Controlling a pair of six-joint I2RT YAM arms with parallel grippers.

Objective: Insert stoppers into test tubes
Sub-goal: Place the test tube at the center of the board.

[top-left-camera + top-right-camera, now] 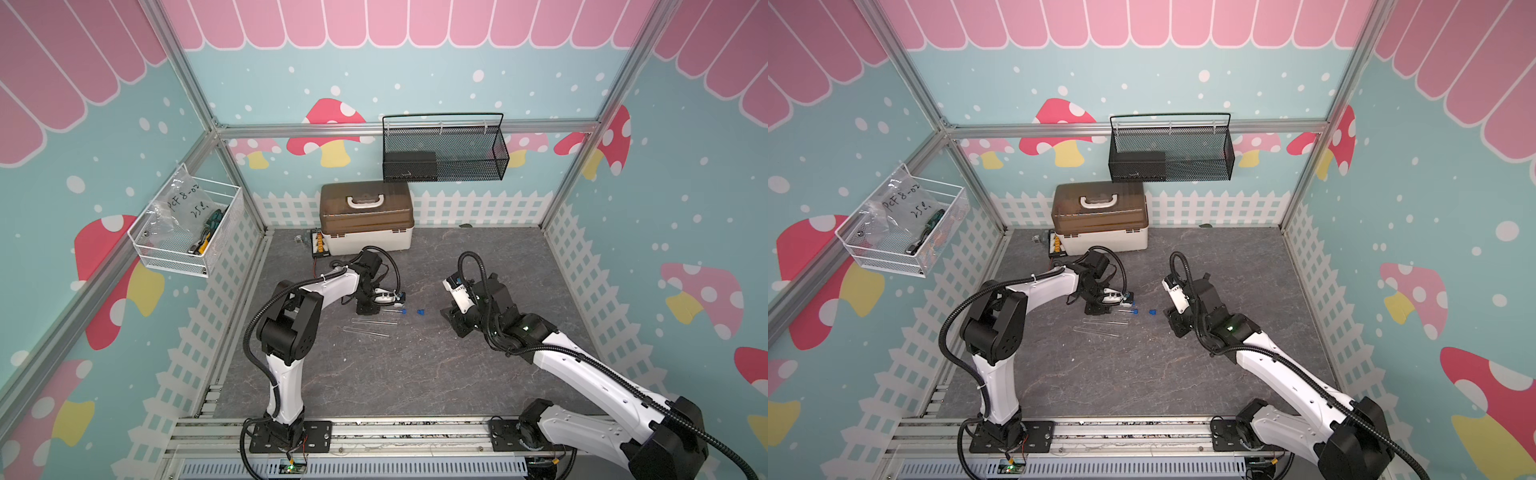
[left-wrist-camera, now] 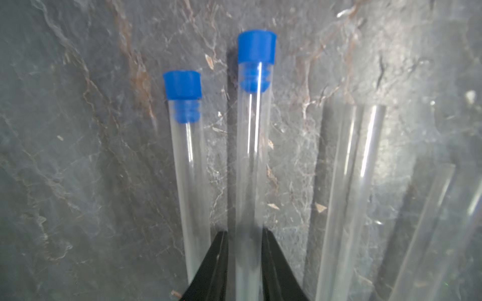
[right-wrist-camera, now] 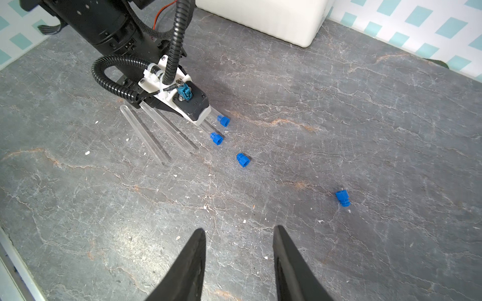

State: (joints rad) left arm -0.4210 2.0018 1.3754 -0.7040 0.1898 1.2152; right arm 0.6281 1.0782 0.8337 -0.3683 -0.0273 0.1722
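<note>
A stoppered test tube (image 2: 250, 156), mid-frame, is flanked by the left claw (image 2: 243, 232), seemingly for laying beside the finished tube (image 2: 187, 161); clamped or released cannot be told. The right claw (image 3: 239, 228) is spread empty toward a loose stopper (image 3: 243, 159)

Plastic bag (image 1: 181, 202) in white basket (image 1: 168, 257), handwritten "PCF8-02", "25…"

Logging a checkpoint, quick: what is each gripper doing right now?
Left gripper: astride a stoppered tube; whether it grips cannot be told.
Right gripper: open, holding nothing.
</note>
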